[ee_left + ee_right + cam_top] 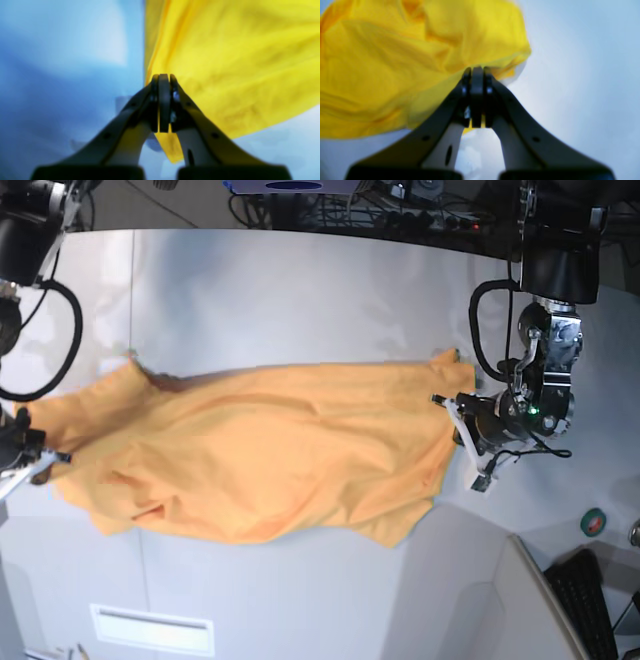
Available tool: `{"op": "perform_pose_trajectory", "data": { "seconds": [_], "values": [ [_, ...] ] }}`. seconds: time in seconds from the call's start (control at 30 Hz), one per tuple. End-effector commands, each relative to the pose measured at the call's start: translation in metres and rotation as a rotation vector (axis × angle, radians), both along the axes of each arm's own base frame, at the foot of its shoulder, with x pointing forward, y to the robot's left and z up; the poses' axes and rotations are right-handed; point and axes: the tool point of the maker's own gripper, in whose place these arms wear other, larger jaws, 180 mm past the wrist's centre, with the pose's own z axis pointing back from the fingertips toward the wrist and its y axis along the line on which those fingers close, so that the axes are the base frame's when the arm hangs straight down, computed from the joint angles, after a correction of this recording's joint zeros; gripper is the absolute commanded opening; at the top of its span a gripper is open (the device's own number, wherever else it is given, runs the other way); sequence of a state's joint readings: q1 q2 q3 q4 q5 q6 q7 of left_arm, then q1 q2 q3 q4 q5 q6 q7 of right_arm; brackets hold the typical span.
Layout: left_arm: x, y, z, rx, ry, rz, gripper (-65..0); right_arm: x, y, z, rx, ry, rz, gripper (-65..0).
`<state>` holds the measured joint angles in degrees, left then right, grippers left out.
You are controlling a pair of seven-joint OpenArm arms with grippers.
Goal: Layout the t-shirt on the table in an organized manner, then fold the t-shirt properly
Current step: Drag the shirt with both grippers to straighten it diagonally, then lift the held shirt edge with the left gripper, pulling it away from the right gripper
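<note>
The orange-yellow t-shirt (pixel 260 450) lies stretched sideways across the white table (pixel 300 290), wrinkled, with no print showing. My left gripper (pixel 452 405), on the right of the base view, is shut on the shirt's right edge. In the left wrist view the left gripper (pixel 163 76) pinches yellow cloth (pixel 225 62) between closed fingers. My right gripper (pixel 50 457), at the base view's left edge, is shut on the shirt's left end. In the right wrist view the right gripper (pixel 477 68) clamps the t-shirt's (pixel 395 62) hem.
A black keyboard (pixel 590 600) and a green tape roll (pixel 594 521) lie off the table's lower right corner. Cables (pixel 420 215) run along the far edge. A thin seam (pixel 132 300) crosses the tabletop on the left.
</note>
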<state>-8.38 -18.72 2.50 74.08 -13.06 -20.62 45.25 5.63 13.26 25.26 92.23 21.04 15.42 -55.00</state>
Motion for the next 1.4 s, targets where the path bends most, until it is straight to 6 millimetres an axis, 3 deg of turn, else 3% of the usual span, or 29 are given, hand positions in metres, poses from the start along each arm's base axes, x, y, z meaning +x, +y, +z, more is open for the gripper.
{"op": "perform_pose_trajectory", "data": {
  "seconds": [0.0, 0.2, 0.37, 0.6, 0.77, 0.97, 1.1, 1.37],
  "values": [
    [0.008, 0.001, 0.015, -0.002, -0.054, -0.010, -65.0, 0.013, -0.004, 0.017, -0.005, -0.054, -0.004, -65.0],
    [-0.033, 0.011, 0.023, -0.012, -0.078, -0.009, -65.0, 0.036, 0.008, 0.034, 0.038, -0.108, -0.006, -65.0],
    [-0.079, -0.002, 0.009, -0.022, -0.017, -0.077, -65.0, 0.045, 0.017, 0.039, 0.064, -0.129, -0.002, -65.0],
    [-0.119, -0.023, -0.007, -0.066, 0.048, -0.085, -65.0, 0.042, 0.018, 0.035, 0.067, -0.120, -0.001, -65.0],
    [-0.127, -0.028, -0.012, -0.081, 0.067, -0.077, -65.0, 0.037, 0.018, 0.030, 0.065, -0.106, -0.002, -65.0],
    [-0.122, -0.021, -0.010, -0.066, 0.053, -0.063, -65.0, 0.035, 0.018, 0.027, 0.065, -0.099, -0.003, -65.0],
    [-0.108, -0.019, -0.003, -0.062, 0.024, -0.059, -65.0, 0.033, 0.018, 0.025, 0.065, -0.094, -0.003, -65.0],
    [-0.092, -0.008, -0.015, -0.052, 0.044, -0.005, -65.0, 0.031, 0.017, 0.023, 0.064, -0.089, -0.004, -65.0]
  ]
}}
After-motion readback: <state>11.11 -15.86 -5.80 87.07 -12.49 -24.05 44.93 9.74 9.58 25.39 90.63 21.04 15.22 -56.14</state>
